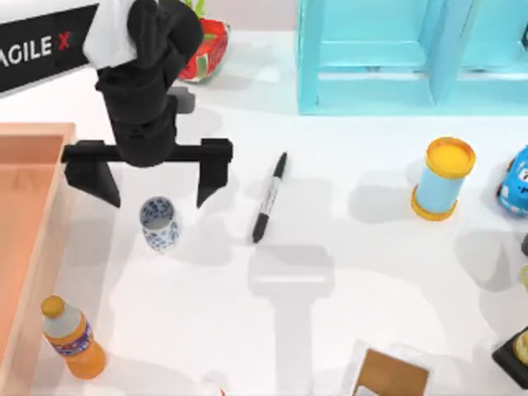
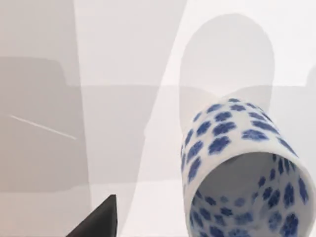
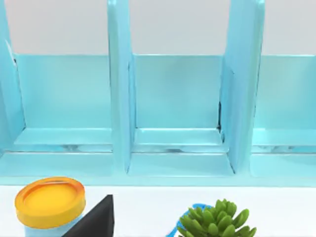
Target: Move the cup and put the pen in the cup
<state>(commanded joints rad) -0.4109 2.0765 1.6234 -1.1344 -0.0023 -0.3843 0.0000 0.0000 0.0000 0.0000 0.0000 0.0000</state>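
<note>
Closest to the lens, our left arm rose dark over the upper left of the table, and beneath it our left gripper [image 1: 157,194] stood with its two fingers spread wide, one to each side of open tabletop and nothing between them. Just below that gap the cup [image 1: 158,223] stood upright on the white table [image 1: 330,272], white with blue flowers, its mouth open to the camera; it sat nearer the right-hand finger than the left, and we could not tell whether either finger touched it. From the left wrist view the cup [image 2: 242,168] showed its patterned wall and pale inside, with one dark fingertip [image 2: 98,222] at the frame's edge, apart from it. To the right of the cup the pen [image 1: 269,198] lay flat on the table, slanting from upper right to lower left, well clear of both cup and gripper. Farther right stood a blue cylinder [image 1: 443,179] with yellow ends, and behind it a turquoise shelf [image 1: 396,91]. An orange tray [image 1: 33,239] lined the left edge, with an orange bottle [image 1: 73,338] at its lower right edge. Our right arm's wrist view faced the shelf [image 3: 123,98], the cylinder's yellow lid [image 3: 49,200] and a green plant [image 3: 219,224]; of the right gripper we saw one dark fingertip [image 3: 98,219], so whether it was spread or closed we could not tell.
</note>
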